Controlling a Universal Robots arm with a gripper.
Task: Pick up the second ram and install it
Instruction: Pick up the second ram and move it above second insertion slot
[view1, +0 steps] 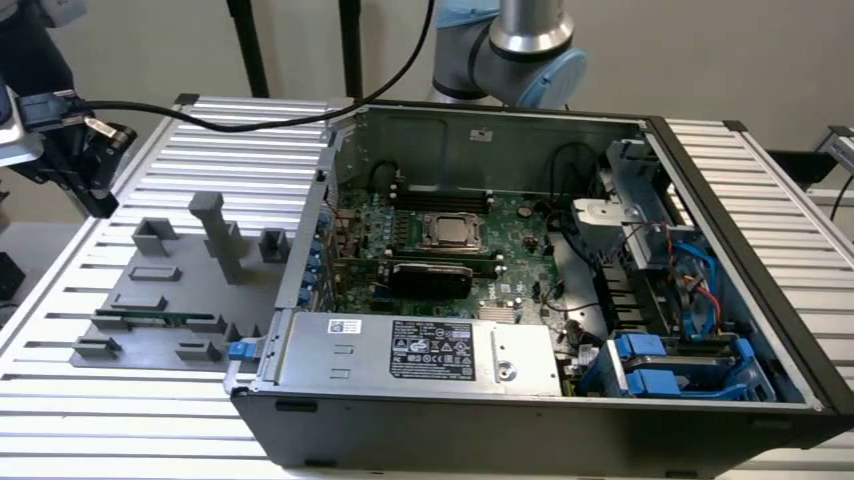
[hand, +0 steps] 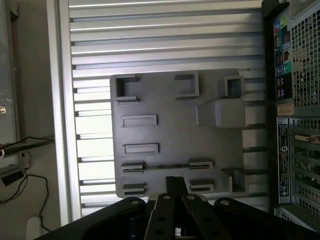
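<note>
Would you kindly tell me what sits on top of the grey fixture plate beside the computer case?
The second ram rests between two low holders on the grey fixture plate, among raised grey blocks. The plate surface behind the tall block is covered.

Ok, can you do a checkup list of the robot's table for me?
Surface: slatted metal table, holding a grey tray and an open computer case.
Job's things: green ram stick lies in the tray's holders, not picked up.
Clutter: nothing seen.
Gripper: gripper hangs over the tray, apart from the ram stick.
Cables: black cable crosses the table's far side; wires inside the case.
Surroundings: pale wall; robot arm behind the case.
</note>
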